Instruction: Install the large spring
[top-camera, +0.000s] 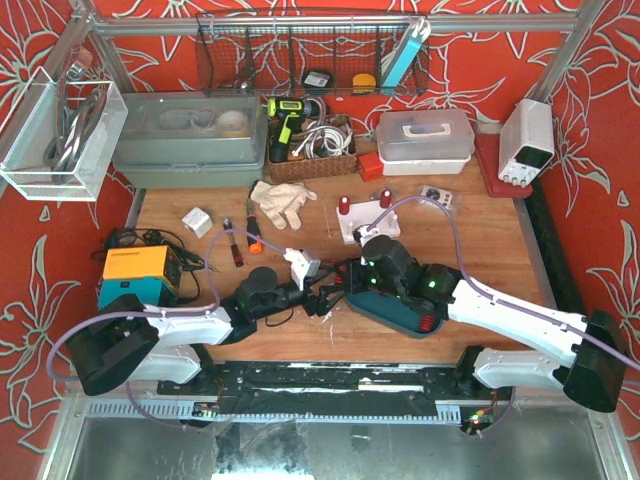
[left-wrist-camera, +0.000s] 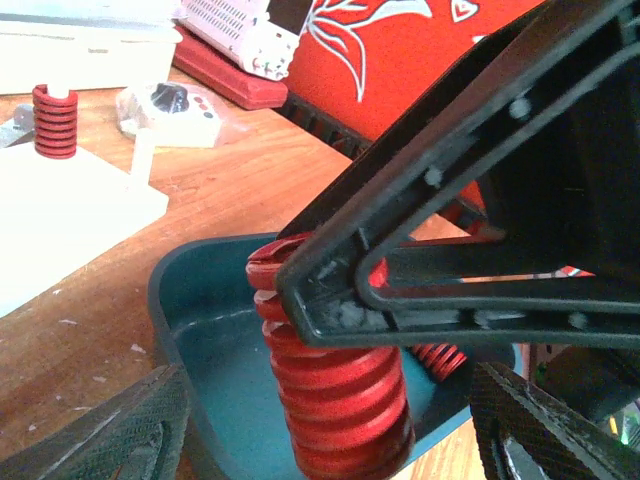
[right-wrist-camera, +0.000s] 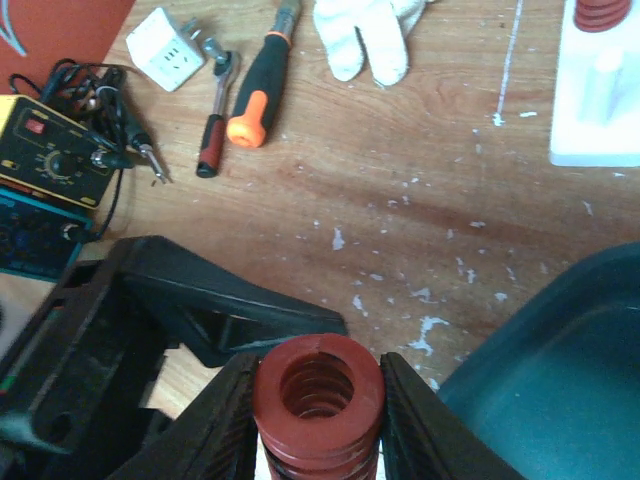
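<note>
The large red spring (right-wrist-camera: 318, 385) is upright between the pads of my right gripper (right-wrist-camera: 318, 420), which is shut on it just left of the teal tray (right-wrist-camera: 560, 360). In the left wrist view the same spring (left-wrist-camera: 335, 390) stands between my left gripper's (left-wrist-camera: 335, 445) wide-apart fingers (left-wrist-camera: 130, 430), which do not touch it; a right finger (left-wrist-camera: 450, 200) crosses its top. The white base (top-camera: 358, 228) stands behind, with a small red spring (left-wrist-camera: 53, 120) on one peg and a bare peg (left-wrist-camera: 143, 160) beside it. In the top view both grippers meet near the tray's left end (top-camera: 352, 292).
A thinner red spring (left-wrist-camera: 440, 358) lies in the tray. A white glove (top-camera: 280, 200), screwdriver (right-wrist-camera: 262, 85), ratchet (right-wrist-camera: 215, 120), plug adapter (right-wrist-camera: 170, 48) and yellow soldering station (top-camera: 140, 265) lie to the left. Bins and a power supply (top-camera: 525, 140) line the back.
</note>
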